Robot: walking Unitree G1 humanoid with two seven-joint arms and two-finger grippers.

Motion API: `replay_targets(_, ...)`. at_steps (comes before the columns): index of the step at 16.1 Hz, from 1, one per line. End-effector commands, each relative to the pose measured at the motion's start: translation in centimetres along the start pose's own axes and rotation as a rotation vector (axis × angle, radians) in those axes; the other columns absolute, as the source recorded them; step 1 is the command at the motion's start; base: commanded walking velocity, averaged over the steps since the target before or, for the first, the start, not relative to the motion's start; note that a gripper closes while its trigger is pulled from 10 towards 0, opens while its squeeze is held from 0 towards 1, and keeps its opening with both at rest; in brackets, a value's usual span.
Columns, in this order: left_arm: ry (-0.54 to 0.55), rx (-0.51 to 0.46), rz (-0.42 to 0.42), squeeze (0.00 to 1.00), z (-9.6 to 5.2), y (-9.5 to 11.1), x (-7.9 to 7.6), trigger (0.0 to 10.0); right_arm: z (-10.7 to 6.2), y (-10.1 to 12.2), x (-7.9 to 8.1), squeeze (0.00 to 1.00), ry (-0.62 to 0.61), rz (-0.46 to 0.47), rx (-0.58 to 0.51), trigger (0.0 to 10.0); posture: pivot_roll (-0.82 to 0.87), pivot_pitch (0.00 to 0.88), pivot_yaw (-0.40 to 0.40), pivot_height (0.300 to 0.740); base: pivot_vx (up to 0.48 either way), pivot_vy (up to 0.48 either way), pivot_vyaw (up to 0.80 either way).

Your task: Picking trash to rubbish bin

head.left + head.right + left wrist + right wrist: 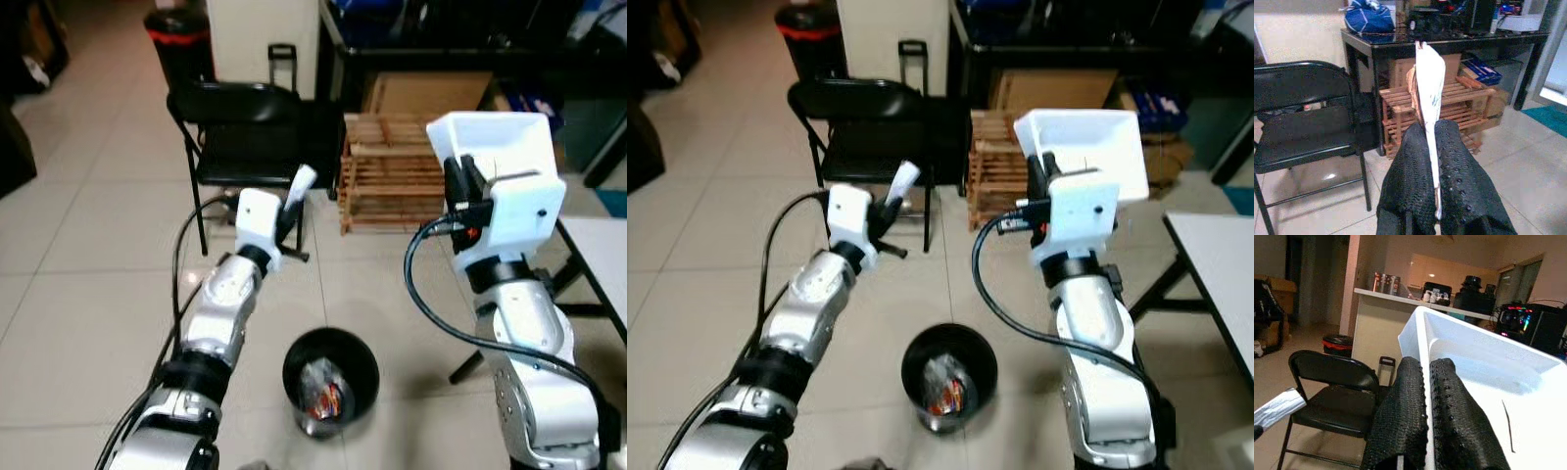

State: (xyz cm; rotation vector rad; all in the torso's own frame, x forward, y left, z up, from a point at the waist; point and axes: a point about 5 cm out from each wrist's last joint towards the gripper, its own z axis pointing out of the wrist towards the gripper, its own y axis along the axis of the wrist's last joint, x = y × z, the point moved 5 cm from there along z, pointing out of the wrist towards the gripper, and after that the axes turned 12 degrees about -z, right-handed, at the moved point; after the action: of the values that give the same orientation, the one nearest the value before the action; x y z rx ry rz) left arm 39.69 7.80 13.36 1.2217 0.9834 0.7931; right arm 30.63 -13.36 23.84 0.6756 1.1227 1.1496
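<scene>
You have a tiled floor (88, 225) filling most of the head views. A black table (1449, 41) runs across the top, cluttered, with a blue bag (1369, 19) on its left end. A black folding chair (240, 132) stands in the upper centre-left, and a slatted wooden rack (387, 176) sits just right of it, in front of a cardboard box (431, 93) under the table. A white table (1225, 284) edge enters at the right border. A black bucket with a red band (178, 39) stands at the top left.

Your right arm rises at the right of the frame. Its right gripper (1427, 396) has both fingers pressed together on the rim of a white tray (500, 157), held up in the upper right of the frame, above the floor and in front of the rack.

Your left arm reaches up from the lower left. Its left gripper (1436, 161) pinches a white wrapper (1430, 93) between closed fingers; the wrapper sticks up past the fingertips, in front of the chair seat near frame centre.

The bin (331, 377), black and round, stands on the floor at the bottom centre, between the two arms and below both grippers. Crumpled clear plastic and a colourful packet (328, 397) lie inside it.
</scene>
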Motion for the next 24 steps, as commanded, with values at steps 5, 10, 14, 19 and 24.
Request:
replay_targets(5,-0.032,0.026,-0.003,0.0,0.3,-0.7,-1.3,10.0,0.1,0.9,-0.1,0.0,-0.002,-0.019,-0.036,10.0,0.1,0.095,-0.012,0.74,0.091,0.0,0.0)
replay_targets(10,0.06,0.128,0.001,0.0,0.0,-3.4,0.9,10.0,0.2,0.3,0.0,0.0,-0.001,-0.015,-0.002,10.0,0.1,0.094,-0.016,0.74,0.0,0.0,-0.11)
replay_targets(14,0.115,0.203,0.021,0.0,-0.8,-5.2,2.7,10.0,0.1,0.0,0.6,0.0,0.018,-0.009,0.012,10.0,0.1,0.097,-0.021,0.74,0.0,0.0,-0.79)
replay_targets(19,0.173,0.24,0.022,0.0,-1.4,-6.1,4.2,10.0,-0.2,-0.7,1.2,0.0,0.035,0.0,0.04,10.0,0.1,0.104,-0.028,0.74,0.0,0.0,-0.79)
replay_targets(24,0.172,0.264,0.024,0.0,-1.5,-6.9,3.8,10.0,-0.4,-1.3,1.3,0.0,0.044,-0.003,0.062,10.0,0.09,0.103,-0.032,0.74,0.0,0.0,-0.79)
